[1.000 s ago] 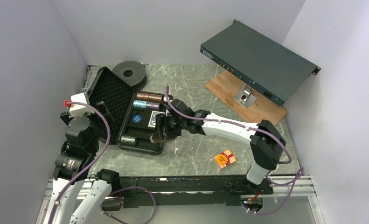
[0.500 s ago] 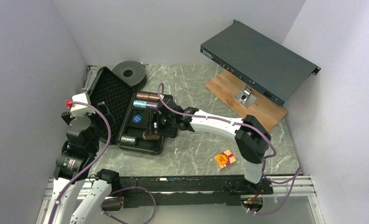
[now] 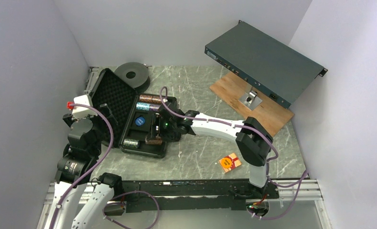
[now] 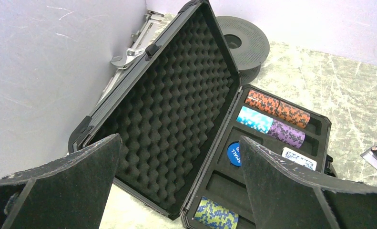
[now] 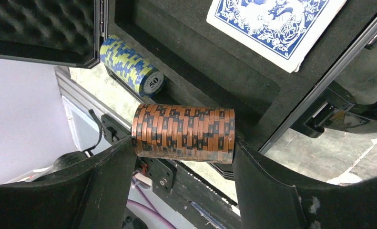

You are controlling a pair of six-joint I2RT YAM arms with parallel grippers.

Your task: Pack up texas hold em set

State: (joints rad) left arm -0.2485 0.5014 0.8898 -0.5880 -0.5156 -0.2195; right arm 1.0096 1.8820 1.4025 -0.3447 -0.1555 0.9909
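Your R gripper (image 5: 184, 145) pinches brown chip stack (image 5: 184, 133) over case's front slot; underside hidden. L gripper (image 4: 179, 143) gapes wide, empty.

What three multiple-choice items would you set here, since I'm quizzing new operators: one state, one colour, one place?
1. The briefcase lid is: A open, B shut, C detached.
2. The chip stack in the right pincer is: A green, B brown, C purple.
3. The orange packet lies: A in the briefcase, B on the table, C on the lid.
Key: 1 A, its foam lining is exposed; 2 B, brown bands show close up; 3 B, marble surrounds it.
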